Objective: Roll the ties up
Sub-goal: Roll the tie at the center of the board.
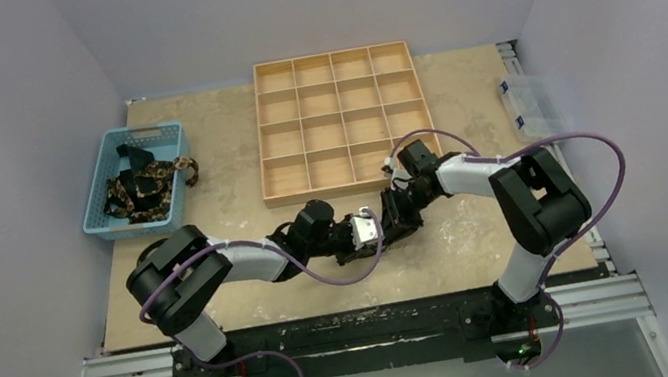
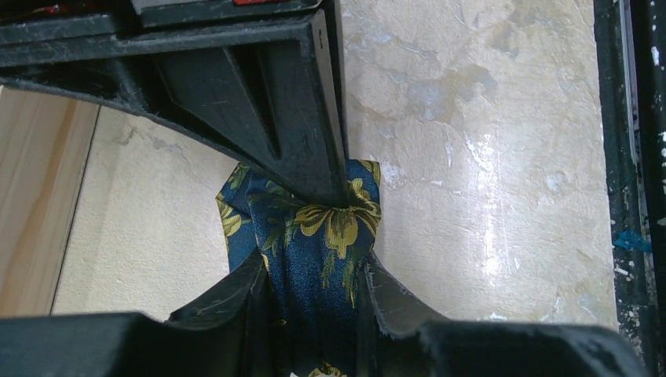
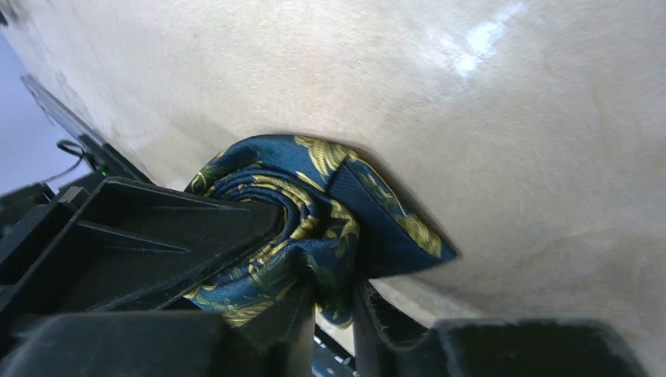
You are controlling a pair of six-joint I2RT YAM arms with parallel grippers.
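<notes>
Just in front of the tray's (image 1: 339, 113) near edge, toward its right end, we find the two arms meeting low over the desk (image 1: 211, 137), with the tie (image 2: 318, 236) caught between them. It is dark blue with a yellow-gold flower print and is wound into a roll that rests on the desk. The left pincer (image 2: 314, 271) is clenched on the tie: in its wrist view the fabric fills the gap between the fingers (image 2: 236, 302), which touch it on either side. The right pincer (image 3: 336, 302) reaches in from the tray side and is likewise clenched on the tie, its two fingers nipping a fold at the roll's edge with hardly any gap between them. From the right wrist we see the spiral of the roll end-on, with one pointed flap of fabric sticking out sideways and a left finger laid across the roll's face. Well to the left of the tray stands a blue basket (image 1: 142, 131) holding the other ties (image 1: 146, 188) in a loose heap, dark with a gold print. To the right of the tray, at the desk's edge, sits a clear box (image 1: 528, 107). From above we cannot tell how much of the tie is wound, since the pincers cover it.
</notes>
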